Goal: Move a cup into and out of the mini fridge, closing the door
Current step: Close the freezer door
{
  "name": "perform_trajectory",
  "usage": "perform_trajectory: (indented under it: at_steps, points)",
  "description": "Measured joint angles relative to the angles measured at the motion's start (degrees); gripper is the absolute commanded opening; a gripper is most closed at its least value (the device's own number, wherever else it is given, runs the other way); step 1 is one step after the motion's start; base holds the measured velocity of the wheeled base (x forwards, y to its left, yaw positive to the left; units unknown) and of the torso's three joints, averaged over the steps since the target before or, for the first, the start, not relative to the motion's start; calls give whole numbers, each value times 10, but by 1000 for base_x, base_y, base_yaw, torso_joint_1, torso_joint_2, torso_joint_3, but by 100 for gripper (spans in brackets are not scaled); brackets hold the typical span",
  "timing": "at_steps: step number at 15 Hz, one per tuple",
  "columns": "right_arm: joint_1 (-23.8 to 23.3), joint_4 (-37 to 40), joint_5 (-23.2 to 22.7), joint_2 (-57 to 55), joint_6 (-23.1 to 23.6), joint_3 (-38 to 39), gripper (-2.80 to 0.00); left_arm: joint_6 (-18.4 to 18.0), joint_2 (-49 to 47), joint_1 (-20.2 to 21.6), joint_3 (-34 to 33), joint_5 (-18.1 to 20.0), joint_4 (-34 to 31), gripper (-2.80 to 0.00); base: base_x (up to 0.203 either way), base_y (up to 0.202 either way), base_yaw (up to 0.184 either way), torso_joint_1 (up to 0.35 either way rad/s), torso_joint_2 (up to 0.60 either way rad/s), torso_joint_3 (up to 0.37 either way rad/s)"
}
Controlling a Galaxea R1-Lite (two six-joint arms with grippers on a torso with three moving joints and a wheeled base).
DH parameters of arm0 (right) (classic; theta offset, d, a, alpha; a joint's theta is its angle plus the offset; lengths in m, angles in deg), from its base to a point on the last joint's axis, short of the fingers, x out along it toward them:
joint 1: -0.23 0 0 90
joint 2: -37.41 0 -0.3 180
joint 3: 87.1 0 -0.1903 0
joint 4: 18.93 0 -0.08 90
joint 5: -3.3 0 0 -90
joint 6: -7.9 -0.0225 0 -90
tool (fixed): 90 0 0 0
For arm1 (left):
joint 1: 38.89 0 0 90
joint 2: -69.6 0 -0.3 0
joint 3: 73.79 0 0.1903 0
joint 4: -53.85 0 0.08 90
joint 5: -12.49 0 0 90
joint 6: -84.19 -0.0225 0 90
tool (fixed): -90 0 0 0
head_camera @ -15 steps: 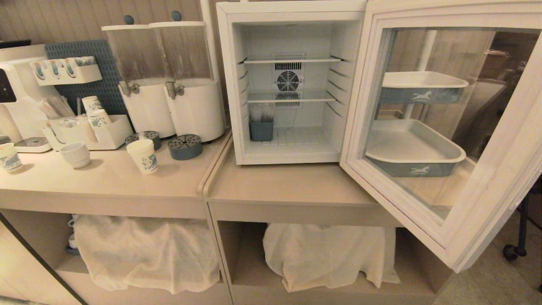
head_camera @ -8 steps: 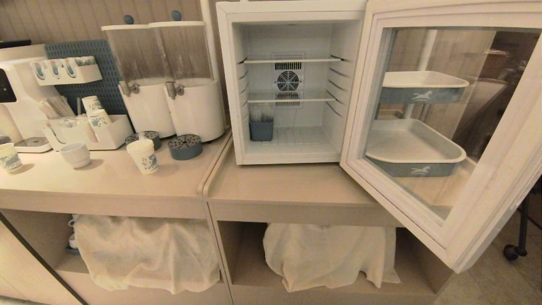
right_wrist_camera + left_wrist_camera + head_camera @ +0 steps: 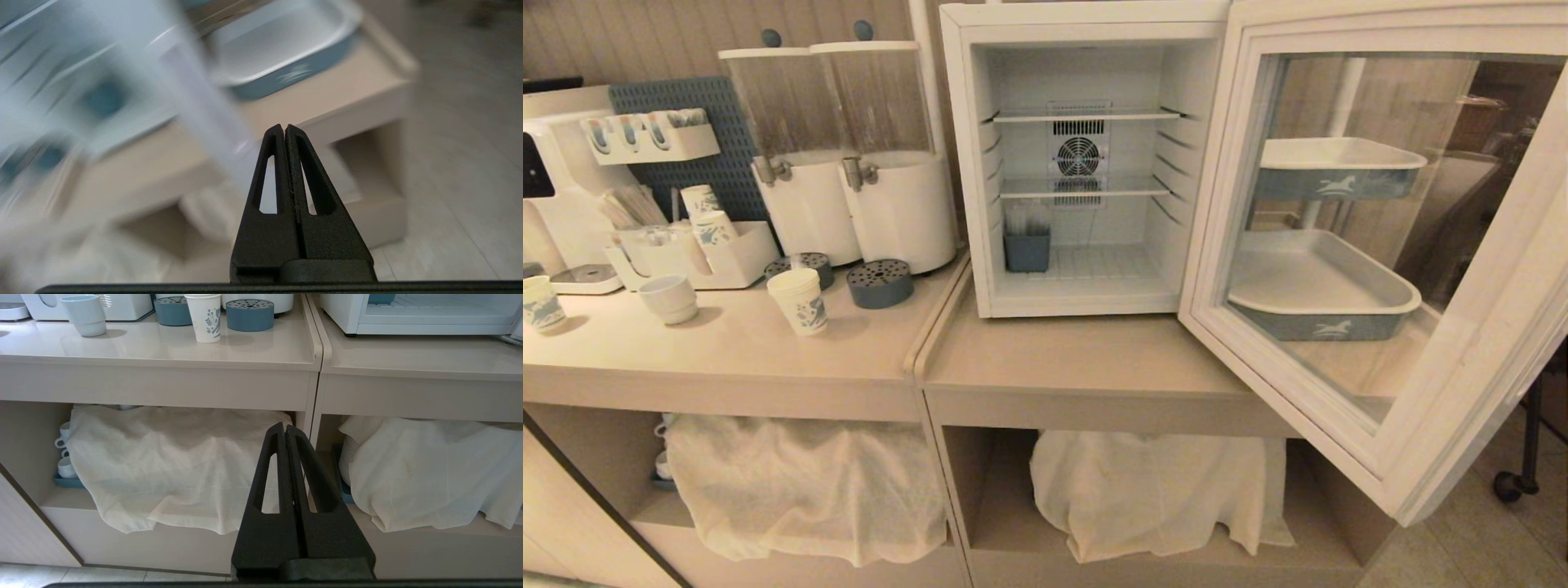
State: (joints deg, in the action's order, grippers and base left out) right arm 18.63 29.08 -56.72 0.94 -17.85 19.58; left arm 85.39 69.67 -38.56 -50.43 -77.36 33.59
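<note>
Left hand (image 3: 284,430) pressed together before cloth-draped shelves (image 3: 179,465), right hand (image 3: 284,132) pressed together, beige counter (image 3: 1086,359), tiled floor (image 3: 1478,539).

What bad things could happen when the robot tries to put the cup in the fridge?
The wide-open glass-windowed fridge door juts past the counter, so an arm might bump it. The squat white ceramic cup stands near the tall white paper cup, so a claw could knock it. The light paper cup might tip or crush.
</note>
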Motion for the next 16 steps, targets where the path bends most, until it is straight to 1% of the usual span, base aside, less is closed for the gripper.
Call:
perform_trajectory:
  at_steps: [1,2,3,5,6,7,8,9,10,11,12,13,14,15,16]
  points:
    - [-45,-18,0,-18,-15,7,-280,0,0,0,0,0,0,-280,0,0,0,0,0,0]
    - [-83,-36,-6,-37,-18,17,-280,1,0,0,0,0,0,-280,0,0,0,0,0,0]
    - [-122,-55,-22,-56,-6,31,-280,0,0,0,0,0,0,-280,0,0,0,0,0,0]
    - [-193,-85,-85,-85,37,50,-280,0,0,0,0,0,0,-280,0,0,0,0,0,0]
    - [-241,-100,-130,-100,62,56,-280,1,0,0,0,0,0,-280,0,0,0,0,0,0]
    - [-306,-119,-185,-117,86,62,-280,0,0,0,0,0,0,-280,0,0,0,0,0,0]
    - [-377,-141,-251,-136,113,67,-280,0,0,0,0,0,0,-280,0,0,0,0,0,0]
    - [-465,-166,-338,-159,148,73,-280,0,0,0,0,0,0,-280,0,0,0,0,0,0]
    - [-544,-189,-438,-187,186,77,-280,0,0,0,0,0,0,-280,0,0,0,0,0,0]
    - [-606,-209,-544,-220,230,81,-280,0,0,0,0,0,0,-280,0,0,0,0,0,0]
    - [-651,-228,-657,-259,280,85,-280,0,0,0,0,0,0,-280,0,0,0,0,0,0]
    - [-678,-243,-770,-299,329,88,-280,0,0,0,0,0,0,-280,0,0,0,0,0,0]
    - [-689,-251,-860,-332,369,88,-280,0,0,0,0,0,0,-280,0,0,0,0,0,0]
    - [-686,-259,-947,-365,408,87,-280,0,0,0,0,0,0,-280,0,0,0,0,0,0]
    - [-662,-271,-1012,-392,434,86,-280,0,0,0,0,0,0,-280,0,0,0,0,0,0]
